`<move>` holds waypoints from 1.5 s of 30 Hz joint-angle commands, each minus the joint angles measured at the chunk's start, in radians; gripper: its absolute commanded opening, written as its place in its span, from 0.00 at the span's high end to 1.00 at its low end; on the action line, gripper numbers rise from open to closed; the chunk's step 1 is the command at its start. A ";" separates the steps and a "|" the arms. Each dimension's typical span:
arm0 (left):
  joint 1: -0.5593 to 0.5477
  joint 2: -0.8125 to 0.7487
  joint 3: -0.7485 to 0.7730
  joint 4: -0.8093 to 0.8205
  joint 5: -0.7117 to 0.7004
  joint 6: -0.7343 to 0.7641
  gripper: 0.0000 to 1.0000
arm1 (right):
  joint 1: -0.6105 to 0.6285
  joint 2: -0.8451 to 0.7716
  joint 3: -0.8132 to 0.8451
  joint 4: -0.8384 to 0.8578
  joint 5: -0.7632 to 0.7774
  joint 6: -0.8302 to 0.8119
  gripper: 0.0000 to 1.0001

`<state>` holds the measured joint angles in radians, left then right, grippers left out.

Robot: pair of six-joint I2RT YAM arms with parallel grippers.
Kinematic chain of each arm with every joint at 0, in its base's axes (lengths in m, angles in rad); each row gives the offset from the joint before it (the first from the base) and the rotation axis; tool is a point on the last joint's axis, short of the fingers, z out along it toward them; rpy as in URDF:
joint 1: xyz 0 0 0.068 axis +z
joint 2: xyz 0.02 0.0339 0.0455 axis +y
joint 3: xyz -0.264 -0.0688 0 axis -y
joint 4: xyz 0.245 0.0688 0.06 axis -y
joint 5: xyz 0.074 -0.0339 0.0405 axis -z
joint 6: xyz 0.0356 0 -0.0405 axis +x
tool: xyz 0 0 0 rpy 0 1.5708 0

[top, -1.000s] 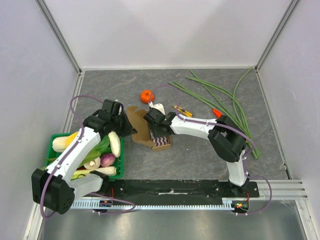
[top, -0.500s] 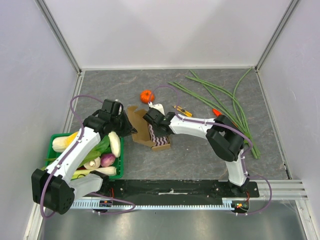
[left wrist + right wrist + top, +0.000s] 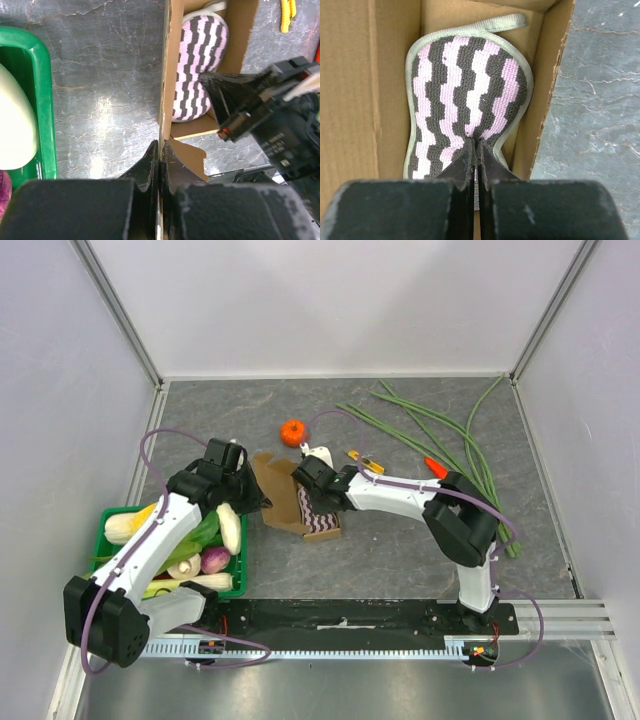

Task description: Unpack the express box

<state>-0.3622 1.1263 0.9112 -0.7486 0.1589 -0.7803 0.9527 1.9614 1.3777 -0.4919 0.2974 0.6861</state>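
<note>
Box [image 3: 290, 502] sits open mid-surface [image 3: 400, 560], between the two arms. We see the left fingers [image 3: 159, 152] pinched shut on its cardboard edge. The right fingers [image 3: 476, 150] are down inside, closed tight on the striped pad [image 3: 465, 85]. It's plain brown cardboard, lid flap open. The right wrist gives us the pad's pink-and-dark zigzag and grey trim. Overhead only a sliver shows, plus the green crate [image 3: 243, 575] at left.

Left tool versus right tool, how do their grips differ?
The left tool pinches the box by its cardboard edge; the right tool pinches the striped cloth inside it. The left tool is at the box's side; the right tool reaches into it. Both are shut.
</note>
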 commanded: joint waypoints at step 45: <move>-0.009 0.023 0.075 -0.023 -0.022 0.039 0.98 | 0.032 0.103 0.057 -0.111 0.128 0.035 0.37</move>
<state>-0.3691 1.1679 0.9565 -0.7715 0.1329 -0.7330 0.9920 2.0148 1.4578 -0.5949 0.4324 0.7052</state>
